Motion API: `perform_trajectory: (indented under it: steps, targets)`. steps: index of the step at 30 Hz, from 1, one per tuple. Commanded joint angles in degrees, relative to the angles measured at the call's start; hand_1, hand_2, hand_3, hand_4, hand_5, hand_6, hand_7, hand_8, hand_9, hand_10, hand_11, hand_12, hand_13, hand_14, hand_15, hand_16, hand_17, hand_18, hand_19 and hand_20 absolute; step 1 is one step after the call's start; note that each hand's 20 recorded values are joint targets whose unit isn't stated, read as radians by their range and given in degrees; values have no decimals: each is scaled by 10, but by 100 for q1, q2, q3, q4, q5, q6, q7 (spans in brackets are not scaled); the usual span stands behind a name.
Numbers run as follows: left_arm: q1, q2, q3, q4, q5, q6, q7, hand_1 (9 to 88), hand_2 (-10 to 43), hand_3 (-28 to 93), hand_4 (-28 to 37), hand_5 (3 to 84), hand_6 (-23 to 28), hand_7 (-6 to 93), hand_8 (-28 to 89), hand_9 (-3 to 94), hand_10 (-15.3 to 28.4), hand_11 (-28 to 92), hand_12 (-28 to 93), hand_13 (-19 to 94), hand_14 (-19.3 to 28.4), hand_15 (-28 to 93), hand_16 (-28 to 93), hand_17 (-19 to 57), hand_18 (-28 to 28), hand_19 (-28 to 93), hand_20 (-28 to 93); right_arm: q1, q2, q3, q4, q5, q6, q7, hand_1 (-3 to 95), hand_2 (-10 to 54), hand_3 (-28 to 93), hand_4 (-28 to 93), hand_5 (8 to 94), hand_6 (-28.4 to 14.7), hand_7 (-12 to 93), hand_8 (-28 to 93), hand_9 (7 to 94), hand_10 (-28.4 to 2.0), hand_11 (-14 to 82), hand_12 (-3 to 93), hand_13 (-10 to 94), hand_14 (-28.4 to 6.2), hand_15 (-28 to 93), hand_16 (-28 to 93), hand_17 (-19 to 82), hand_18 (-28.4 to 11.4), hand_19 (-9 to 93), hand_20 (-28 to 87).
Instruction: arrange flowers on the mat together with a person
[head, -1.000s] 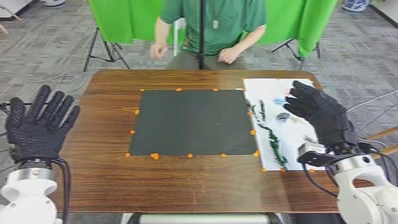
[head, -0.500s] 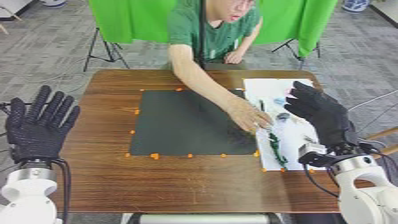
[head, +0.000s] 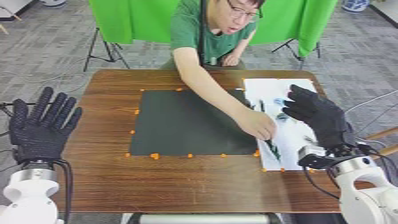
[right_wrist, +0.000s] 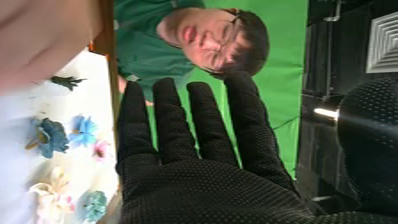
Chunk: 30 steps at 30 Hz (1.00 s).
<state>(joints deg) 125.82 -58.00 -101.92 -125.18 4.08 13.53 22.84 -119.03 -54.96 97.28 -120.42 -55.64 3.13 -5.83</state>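
Person's hand (head: 256, 125) at a green stem (head: 273, 150) on the white sheet (head: 294, 140), right of centre. Left hand (head: 37, 132), far left, and right hand (head: 322, 117), right: fingers straight, both empty.

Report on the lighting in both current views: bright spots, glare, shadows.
Head view: the mat is dark and free of strong glare, the white sheet far brighter. Right wrist view: a small light glares against the dark background; the sheet is bright, with faint shading near the dark blue flower.
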Motion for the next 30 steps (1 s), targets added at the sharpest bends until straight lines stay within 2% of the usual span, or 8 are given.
perform_trajectory:
  steps: [1, 8, 11, 15, 17, 19, 27, 30]
  targets:
    - [137, -53, 3, -18, -89, -19, 41, 303, 221, 498, -283, 416, 69, 94, -89, 358, 140, 163, 71, 249, 132, 253, -71, -62, 144, 346, 122, -90, -15, 101, 10, -51, -86, 49, 147, 71, 732, -209, 410, -29, 108, -82, 371, -142, 35, 151, 312, -145, 75, 244, 95, -176, 332, 134]
    - [154, -50, 3, -16, -91, -30, 3, 297, 223, 497, -283, 417, 68, 92, -89, 361, 141, 161, 70, 250, 132, 251, -72, -63, 144, 346, 122, -109, -14, 129, -1, -45, -47, 10, 149, 73, 731, -208, 411, -29, 108, -82, 371, -142, 35, 151, 314, -146, 75, 243, 95, -176, 334, 134]
    - [158, -50, -5, -9, -20, -38, -25, 270, 224, 538, -283, 417, 68, 92, -89, 360, 142, 161, 71, 250, 132, 251, -71, -62, 144, 345, 121, -125, -5, 119, -6, -98, 27, -36, 150, 74, 733, -207, 413, -31, 110, -83, 372, -141, 35, 149, 320, -131, 69, 229, 118, -138, 294, 116]
    - [175, -37, -15, -16, 199, -35, -95, 261, 206, 578, -283, 419, 73, 91, -88, 364, 145, 165, 71, 268, 133, 265, -75, -28, 148, 408, 146, -138, 21, 128, -31, -420, 161, -29, 152, 72, 740, -208, 418, -35, 112, -85, 376, -141, 35, 147, 294, -108, 55, 202, 130, -102, 243, 104]
    - [175, -38, -24, -21, 367, 10, -162, 256, 197, 600, -283, 419, 73, 90, -88, 367, 147, 168, 70, 273, 135, 272, -80, -26, 151, 419, 146, -174, 18, 177, -49, -590, 204, -31, 152, 71, 743, -210, 418, -35, 112, -86, 376, -141, 35, 146, 283, -104, 50, 192, 131, -97, 231, 106]
    - [192, -40, -32, -33, 445, 23, -175, 255, 186, 623, -283, 421, 74, 92, -88, 368, 147, 169, 68, 275, 135, 274, -84, -28, 150, 410, 137, -209, 31, 218, -68, -814, 270, -22, 152, 70, 744, -210, 418, -35, 113, -86, 375, -141, 36, 146, 276, -103, 49, 186, 131, -95, 226, 108]
    - [168, -71, 24, -35, 509, 44, -259, 260, 142, 704, -283, 423, 74, 96, -89, 370, 146, 174, 67, 275, 134, 275, -87, -39, 142, 385, 118, -304, 52, 356, -104, -1260, 357, 7, 155, 60, 751, -211, 417, -34, 117, -88, 369, -140, 34, 147, 267, -102, 50, 178, 127, -97, 222, 113]
    - [152, -70, 53, -34, 511, 50, -242, 268, 134, 711, -283, 423, 73, 99, -90, 371, 145, 175, 67, 275, 133, 274, -86, -41, 142, 382, 116, -359, 143, 371, -176, -2035, 761, 336, 160, 58, 747, -213, 414, -35, 117, -88, 366, -141, 34, 148, 262, -103, 50, 177, 122, -103, 228, 117]
